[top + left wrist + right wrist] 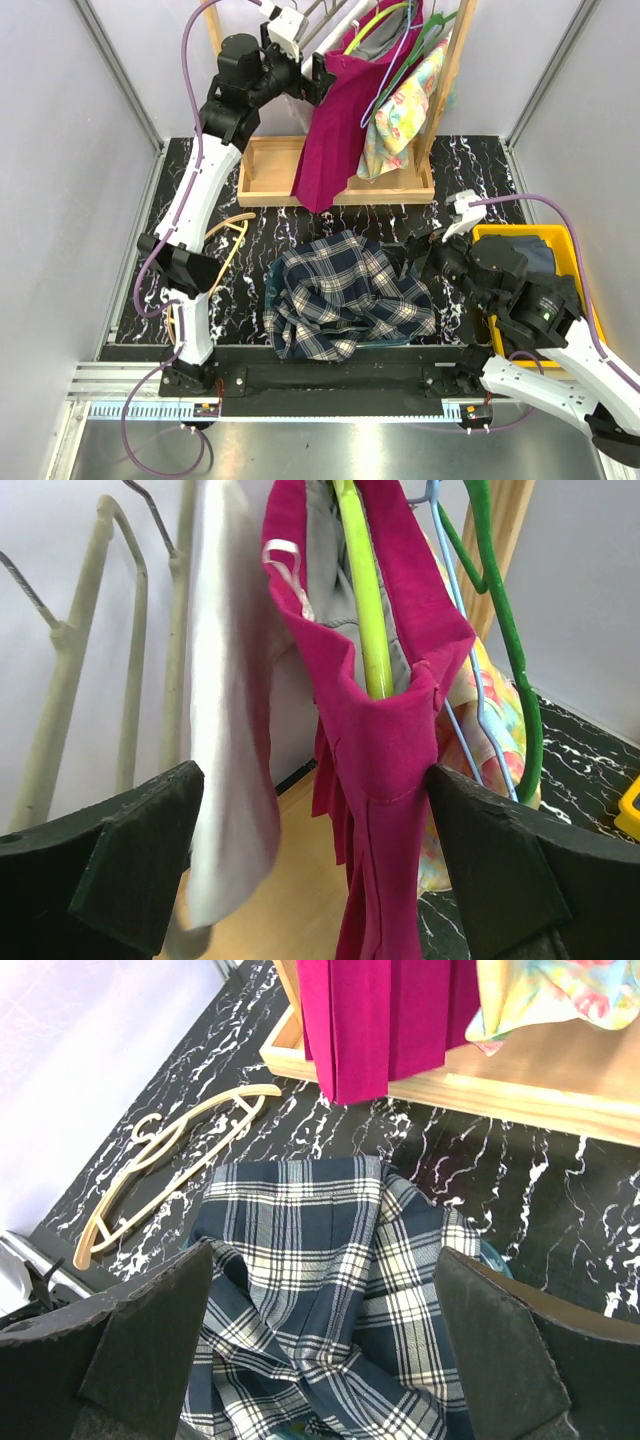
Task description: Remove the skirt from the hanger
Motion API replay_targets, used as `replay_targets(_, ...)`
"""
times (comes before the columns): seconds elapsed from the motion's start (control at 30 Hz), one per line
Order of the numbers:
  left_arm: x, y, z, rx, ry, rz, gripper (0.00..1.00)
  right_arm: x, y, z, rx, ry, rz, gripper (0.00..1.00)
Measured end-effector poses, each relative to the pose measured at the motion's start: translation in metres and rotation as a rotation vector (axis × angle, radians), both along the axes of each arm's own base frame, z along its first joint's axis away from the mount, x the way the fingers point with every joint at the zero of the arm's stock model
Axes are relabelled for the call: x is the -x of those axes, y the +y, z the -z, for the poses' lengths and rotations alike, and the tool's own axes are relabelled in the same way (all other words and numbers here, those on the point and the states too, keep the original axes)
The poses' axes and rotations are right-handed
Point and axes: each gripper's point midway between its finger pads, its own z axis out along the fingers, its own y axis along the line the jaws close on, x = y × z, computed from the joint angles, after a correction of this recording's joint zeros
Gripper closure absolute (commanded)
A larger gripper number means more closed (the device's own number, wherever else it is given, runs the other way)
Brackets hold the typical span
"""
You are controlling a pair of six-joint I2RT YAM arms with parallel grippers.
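Magenta skirt [385, 740] hangs on its yellow-green hanger [365, 600], not removed yet; left hand [315, 845] is wide open at its waist, right hand [322, 1330] wide open above the bench [520, 1170]

The skirt [325, 130] is magenta, its hanger [368, 610] lime, the plaid cloth [345, 295] navy-white, the bin [530, 230] yellow
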Motion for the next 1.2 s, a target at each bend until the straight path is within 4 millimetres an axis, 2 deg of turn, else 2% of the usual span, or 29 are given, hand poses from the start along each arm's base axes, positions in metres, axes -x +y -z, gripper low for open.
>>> replay_targets(0.2,0.002,0.002,-0.005,0.004,-0.01,-0.005,0.01,-0.001,0.001,0.007,0.011,0.024,0.005,0.0)
replay_targets(0.3,0.009,0.005,-0.013,0.007,-0.025,-0.005,0.01,-0.003,0.006,0.013,0.026,0.042,-0.001,0.0)
replay_targets(0.57,0.035,0.021,-0.064,0.058,-0.128,-0.011,0.01,-0.006,0.02,0.026,0.058,0.084,-0.033,0.0)
replay_targets(0.73,0.036,0.044,-0.088,0.093,-0.186,-0.047,0.01,-0.005,0.021,0.027,0.053,0.09,-0.042,0.0)
replay_targets(0.93,0.026,0.061,-0.083,0.125,-0.146,-0.076,0.02,-0.006,0.023,0.028,0.055,0.096,-0.041,0.0)
replay_targets(1.2,0.024,0.044,-0.069,0.15,-0.088,-0.024,0.03,-0.006,0.024,0.029,0.046,0.105,-0.038,0.0)
